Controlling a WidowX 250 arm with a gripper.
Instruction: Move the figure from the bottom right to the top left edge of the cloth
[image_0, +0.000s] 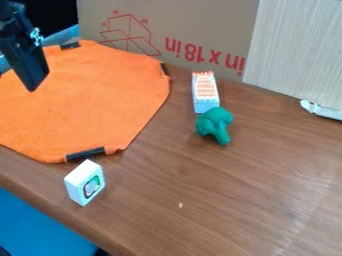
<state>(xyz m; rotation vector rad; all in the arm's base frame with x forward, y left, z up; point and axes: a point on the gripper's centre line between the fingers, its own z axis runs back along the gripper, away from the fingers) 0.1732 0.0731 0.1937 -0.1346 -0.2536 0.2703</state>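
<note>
Over the upper left of the orange cloth (87, 100) hangs the black gripper (25, 57), partly cut off by the left edge of the camera view. A green broccoli-shaped figure (215, 124) lies on the wood, right of the cloth and well apart from the gripper. Just outside the cloth's lower right edge stands a small white block (85, 182) with a green and dark picture on its side.
A white and light blue box with orange stripes (205, 92) is right behind the green figure. Cardboard (167, 30) and a pale panel (297, 50) border the wooden table (220, 200) at the back. Black clips (85, 154) hold the cloth's edge.
</note>
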